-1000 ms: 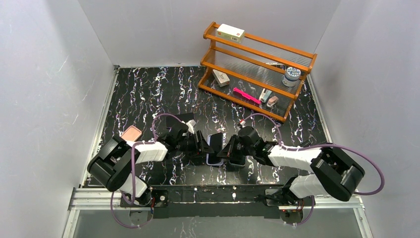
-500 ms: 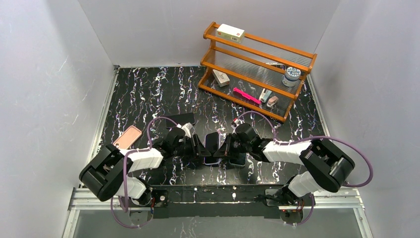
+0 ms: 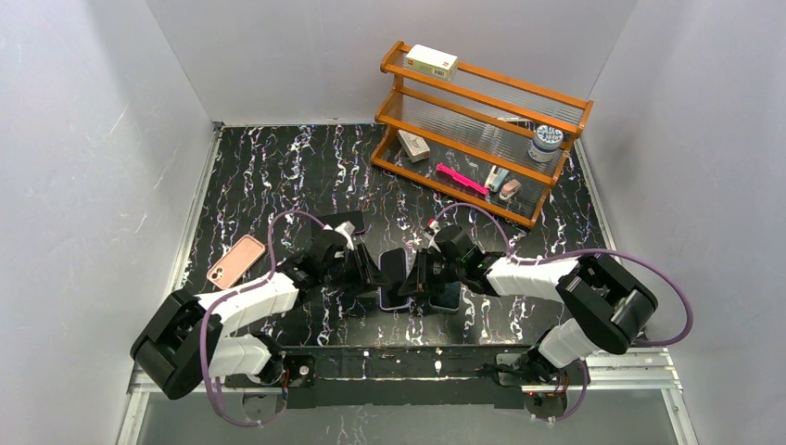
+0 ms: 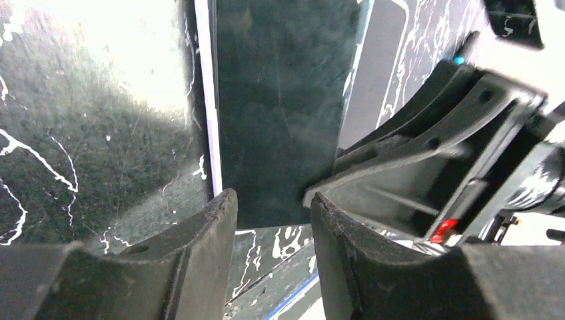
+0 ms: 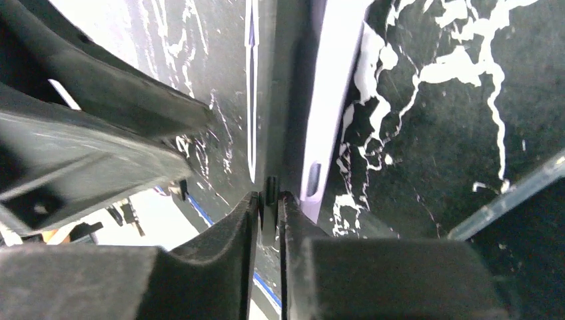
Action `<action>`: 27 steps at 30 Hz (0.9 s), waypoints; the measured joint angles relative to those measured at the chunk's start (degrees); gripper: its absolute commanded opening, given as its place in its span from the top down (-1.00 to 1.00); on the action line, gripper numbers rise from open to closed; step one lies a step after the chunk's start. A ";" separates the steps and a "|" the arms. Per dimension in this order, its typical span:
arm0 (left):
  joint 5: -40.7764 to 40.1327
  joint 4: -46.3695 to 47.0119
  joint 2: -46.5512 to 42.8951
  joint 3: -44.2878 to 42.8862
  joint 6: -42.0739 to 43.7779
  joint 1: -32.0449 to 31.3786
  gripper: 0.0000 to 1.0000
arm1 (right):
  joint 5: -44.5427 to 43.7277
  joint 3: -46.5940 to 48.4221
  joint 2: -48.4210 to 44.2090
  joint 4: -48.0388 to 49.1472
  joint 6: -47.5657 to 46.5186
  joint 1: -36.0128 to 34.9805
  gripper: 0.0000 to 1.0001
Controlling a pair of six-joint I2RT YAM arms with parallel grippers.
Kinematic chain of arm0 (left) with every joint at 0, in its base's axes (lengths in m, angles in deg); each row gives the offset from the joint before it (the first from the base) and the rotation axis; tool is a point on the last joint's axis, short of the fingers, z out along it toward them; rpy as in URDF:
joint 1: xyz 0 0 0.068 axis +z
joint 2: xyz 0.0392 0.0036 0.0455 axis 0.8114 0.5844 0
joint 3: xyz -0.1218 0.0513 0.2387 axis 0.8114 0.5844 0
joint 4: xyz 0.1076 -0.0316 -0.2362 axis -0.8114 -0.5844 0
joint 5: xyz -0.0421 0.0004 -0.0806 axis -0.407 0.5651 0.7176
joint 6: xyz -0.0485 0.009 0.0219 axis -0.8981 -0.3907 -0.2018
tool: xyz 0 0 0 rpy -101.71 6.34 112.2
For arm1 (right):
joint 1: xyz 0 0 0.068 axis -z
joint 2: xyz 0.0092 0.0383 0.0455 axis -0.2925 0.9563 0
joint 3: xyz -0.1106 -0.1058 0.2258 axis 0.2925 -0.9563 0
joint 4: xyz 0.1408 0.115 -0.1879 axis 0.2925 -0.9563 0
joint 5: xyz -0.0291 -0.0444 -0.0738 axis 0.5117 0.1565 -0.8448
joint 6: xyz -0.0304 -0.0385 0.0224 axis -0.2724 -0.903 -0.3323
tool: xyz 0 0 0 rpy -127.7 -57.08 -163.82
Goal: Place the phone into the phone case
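A dark phone (image 3: pixel 395 271) lies over a lavender phone case (image 3: pixel 397 307) at the table's near middle. My left gripper (image 3: pixel 369 271) is open at the phone's left side. In the left wrist view its fingers (image 4: pixel 200 260) straddle the near edge of the phone's screen (image 4: pixel 280 107), and the case's rim (image 4: pixel 203 100) shows along the left. My right gripper (image 3: pixel 419 276) is at the phone's right side. In the right wrist view it (image 5: pixel 268 200) is shut on the phone's thin dark edge (image 5: pixel 266 100), with the lavender case (image 5: pixel 333 87) just beside it.
A pink phone-shaped object (image 3: pixel 234 261) lies at the left of the table. A dark flat slab (image 3: pixel 448 298) lies under my right wrist. A wooden shelf (image 3: pixel 482 125) with small items stands at the back right. White walls enclose the table.
Both grippers and the phone have shifted a little to the left. My left arm has swung off the pink object, which now shows fully.
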 measured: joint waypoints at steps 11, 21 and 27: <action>-2.67 -6.58 0.96 -5.33 1.40 3.26 0.13 | -0.63 4.72 -2.64 -18.47 -4.83 -1.09 0.21; -1.01 -4.48 5.75 -5.40 1.68 5.07 0.13 | -4.26 7.98 -7.58 -22.36 -7.37 1.64 -0.31; 0.42 -1.86 10.97 -5.84 2.03 6.51 0.13 | -5.60 7.98 -6.25 -17.57 -7.15 1.79 -0.47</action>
